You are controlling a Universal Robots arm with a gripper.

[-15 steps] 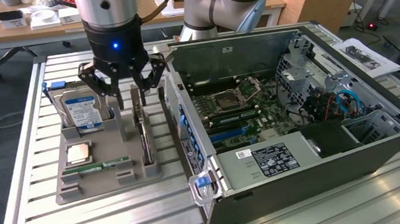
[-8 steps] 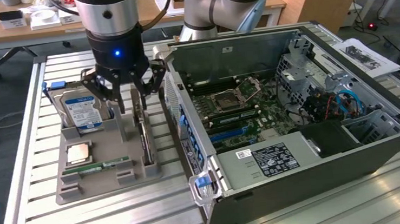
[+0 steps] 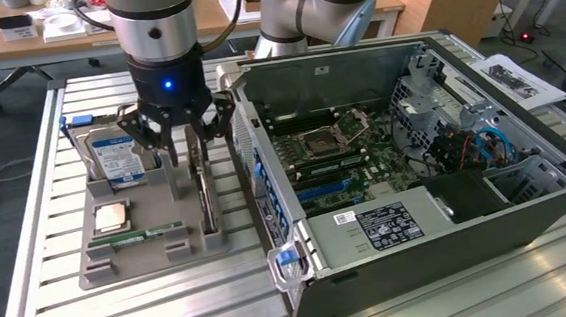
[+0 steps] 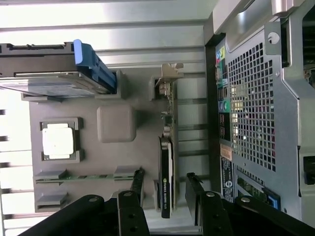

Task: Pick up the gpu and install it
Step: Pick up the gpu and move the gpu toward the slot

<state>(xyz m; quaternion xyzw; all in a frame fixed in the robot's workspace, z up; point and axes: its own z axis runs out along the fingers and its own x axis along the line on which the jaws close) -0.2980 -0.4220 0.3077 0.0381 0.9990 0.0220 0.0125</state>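
Observation:
The gpu [image 3: 206,200] is a thin black card standing on edge in a slot of the grey holder tray [image 3: 138,262], its metal bracket end toward the far side. In the wrist view the gpu [image 4: 166,162] runs lengthwise between my two fingers. My gripper [image 3: 183,140] hangs just above it, open, with one finger [image 4: 138,183] on each side of the card and a gap on both sides. The open computer case [image 3: 416,154] lies to the exterior view's right of the tray, its motherboard [image 3: 329,158] exposed.
The tray also holds a silver hard drive with a blue label [image 3: 117,159], a processor chip [image 3: 112,217] and a green memory stick [image 3: 151,233]. The case's perforated back wall [image 4: 251,108] stands close beside the gpu. All rests on a slatted metal table [image 3: 174,314].

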